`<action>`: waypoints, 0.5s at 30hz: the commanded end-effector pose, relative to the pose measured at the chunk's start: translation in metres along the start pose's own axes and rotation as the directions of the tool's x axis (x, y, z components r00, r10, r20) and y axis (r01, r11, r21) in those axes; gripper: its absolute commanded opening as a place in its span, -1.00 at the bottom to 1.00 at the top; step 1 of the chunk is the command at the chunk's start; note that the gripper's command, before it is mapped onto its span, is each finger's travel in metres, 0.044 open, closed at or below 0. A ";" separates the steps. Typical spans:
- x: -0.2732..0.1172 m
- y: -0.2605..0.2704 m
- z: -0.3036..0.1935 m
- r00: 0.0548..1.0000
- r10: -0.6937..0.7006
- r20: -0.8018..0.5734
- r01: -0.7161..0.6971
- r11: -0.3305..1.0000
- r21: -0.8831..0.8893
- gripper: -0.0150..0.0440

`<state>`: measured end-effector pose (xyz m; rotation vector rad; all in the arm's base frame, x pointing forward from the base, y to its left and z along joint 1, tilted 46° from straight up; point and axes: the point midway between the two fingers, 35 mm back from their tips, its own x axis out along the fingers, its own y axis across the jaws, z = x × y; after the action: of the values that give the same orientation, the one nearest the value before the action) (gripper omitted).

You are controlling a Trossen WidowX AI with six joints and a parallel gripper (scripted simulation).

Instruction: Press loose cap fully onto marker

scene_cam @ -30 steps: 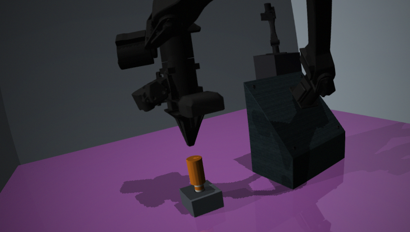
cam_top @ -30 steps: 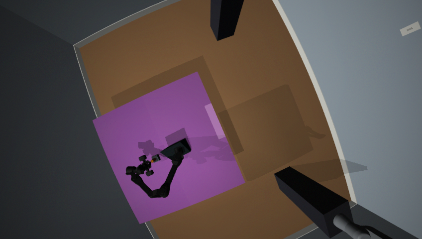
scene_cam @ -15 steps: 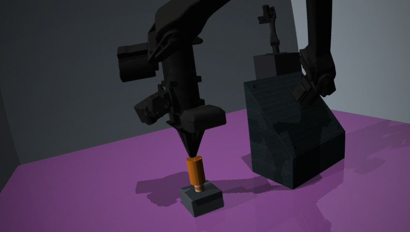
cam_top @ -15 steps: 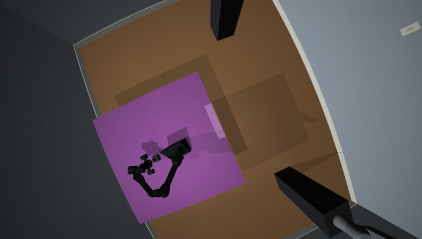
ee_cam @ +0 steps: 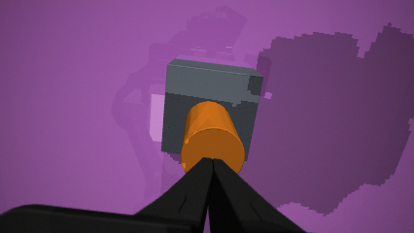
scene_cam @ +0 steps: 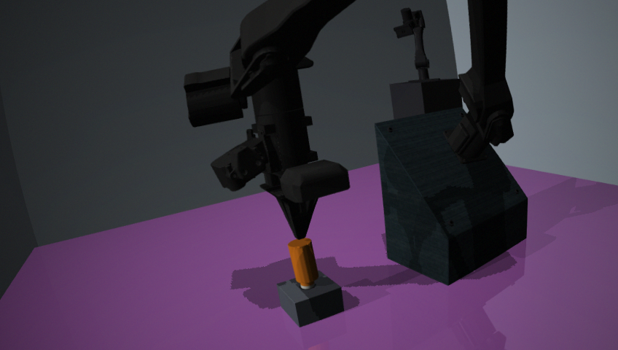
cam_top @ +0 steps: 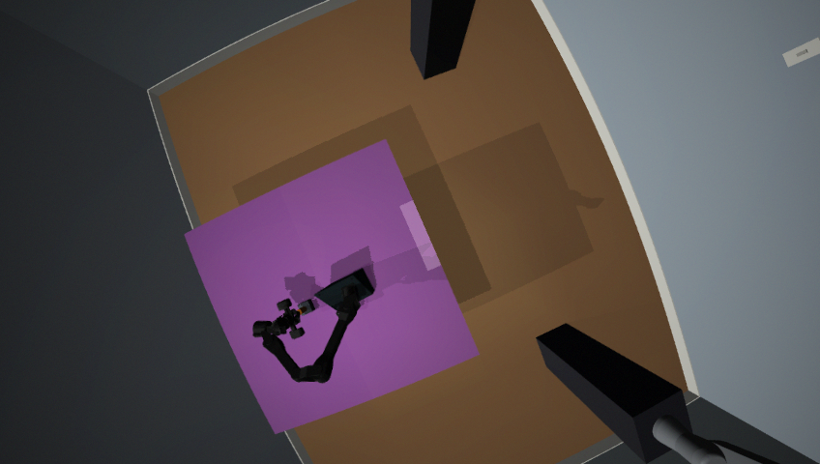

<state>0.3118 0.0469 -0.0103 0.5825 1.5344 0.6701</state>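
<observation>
My hand (cam_top: 301, 311) (scene_cam: 299, 237) (ee_cam: 210, 167) clenched w/ nothing in it, tips at top of orange cap (cam_top: 302, 310) (scene_cam: 304, 262) (ee_cam: 213, 146), cap upright on marker (scene_cam: 307, 286) in grey block (cam_top: 311, 305) (scene_cam: 310, 304) (ee_cam: 211, 83), on purple tabletop (cam_top: 322, 201) (scene_cam: 143, 268) (ee_cam: 63, 97).

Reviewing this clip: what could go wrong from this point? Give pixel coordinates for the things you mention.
The closed fingers (scene_cam: 299, 237) are at about the middle of the orange cap's top (scene_cam: 303, 262) (ee_cam: 212, 146) in the wrist view, but pushing there might still tilt the cap or slip off.

A pale band shows between cap and holder block (scene_cam: 310, 305) (ee_cam: 209, 80); the frames cannot settle whether the cap has clicked, so leaving now might be premature.
</observation>
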 end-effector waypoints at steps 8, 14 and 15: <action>-0.085 -0.002 0.001 1.000 -0.008 0.015 0.008 1.000 -0.005 -0.49; -0.085 -0.002 0.001 1.000 -0.008 0.015 0.008 1.000 -0.005 -0.05; -0.085 -0.002 0.001 1.000 -0.008 0.015 0.008 1.000 -0.005 0.04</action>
<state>0.3186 -0.0130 0.0462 0.5836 1.5235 0.6607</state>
